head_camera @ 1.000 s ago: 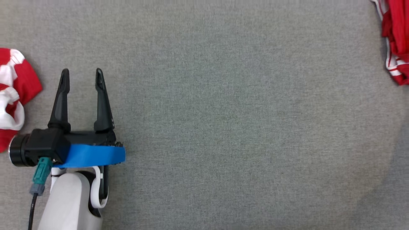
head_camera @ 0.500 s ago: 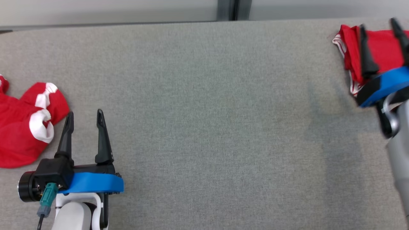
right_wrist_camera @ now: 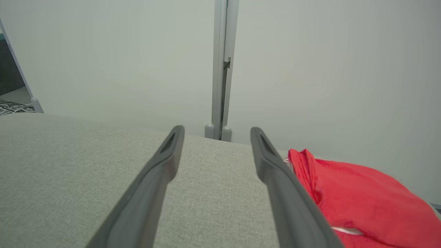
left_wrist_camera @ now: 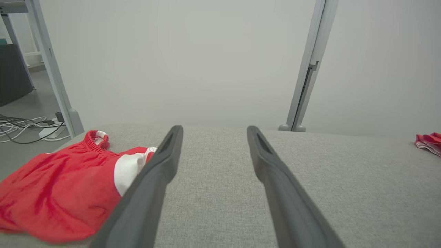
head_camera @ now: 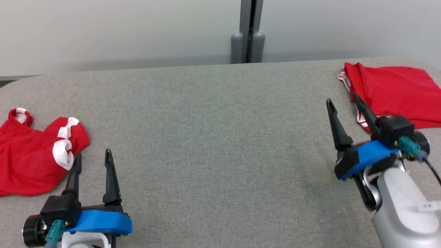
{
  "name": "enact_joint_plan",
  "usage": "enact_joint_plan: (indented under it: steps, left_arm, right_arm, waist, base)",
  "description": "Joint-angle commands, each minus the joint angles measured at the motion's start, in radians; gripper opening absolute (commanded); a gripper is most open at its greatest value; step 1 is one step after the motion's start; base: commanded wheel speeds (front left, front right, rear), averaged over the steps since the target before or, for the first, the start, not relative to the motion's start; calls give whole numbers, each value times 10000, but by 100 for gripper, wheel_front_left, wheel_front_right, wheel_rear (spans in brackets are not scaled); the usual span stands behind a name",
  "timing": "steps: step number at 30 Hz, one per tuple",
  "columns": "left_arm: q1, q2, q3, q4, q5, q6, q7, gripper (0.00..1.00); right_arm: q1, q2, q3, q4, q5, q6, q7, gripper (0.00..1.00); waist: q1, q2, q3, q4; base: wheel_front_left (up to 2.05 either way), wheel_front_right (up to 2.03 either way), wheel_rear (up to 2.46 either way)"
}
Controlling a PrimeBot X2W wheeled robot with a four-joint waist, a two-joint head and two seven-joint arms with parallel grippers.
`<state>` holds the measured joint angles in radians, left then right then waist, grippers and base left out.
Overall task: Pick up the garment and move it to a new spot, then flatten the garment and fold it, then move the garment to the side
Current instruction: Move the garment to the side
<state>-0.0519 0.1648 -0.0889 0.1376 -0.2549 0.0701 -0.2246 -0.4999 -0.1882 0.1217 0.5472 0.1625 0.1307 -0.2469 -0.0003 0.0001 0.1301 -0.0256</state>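
Nearest the robot, the left claw [head_camera: 93, 154] hovers low over the grey woven tabletop [head_camera: 213, 144], its two dark fingers apart with nothing between them. The right claw [head_camera: 342, 99], a little further off and tilted leftward, is likewise spread and holds nothing. Just left of the left claw's outer finger, near but not touching, lies the crumpled red fabric garment with white trim [head_camera: 31, 162], bunched, its elastic waistband turned up at the far end. It looks like the piece to pick up, and parted fingers beside it suit a first pinch. Just right of and beyond the right claw lies a flat, squared-off red cloth with white edging [head_camera: 396, 86]; its neat shape suggests a garment already folded and set aside, though whether the claw's outer finger touches it I cannot tell. The tabletop between the claws is probably the new spot for flattening. Beyond the far edge rise a grey metal post [head_camera: 248, 31] and a pale plain wall [head_camera: 120, 31].
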Motion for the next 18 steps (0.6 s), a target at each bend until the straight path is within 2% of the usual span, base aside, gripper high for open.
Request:
enact_joint_plan:
  steps: [1, 18]
  left_arm:
    - [66, 68, 4, -14, -13, 35, 13, 100]
    - [577, 6, -279, 3, -142, 128, 279, 100]
  right_arm:
    - [247, 27, -40, -88, 35, 2, 31, 100]
    - [3706, 1019, -1243, -3481, -126, 2, 1292, 100]
  waist:
    - [3, -1, -67, -38]
    - [3, -1, -838, 126]
  base:
    - [0, 0, 0]
    - [0, 0, 0]
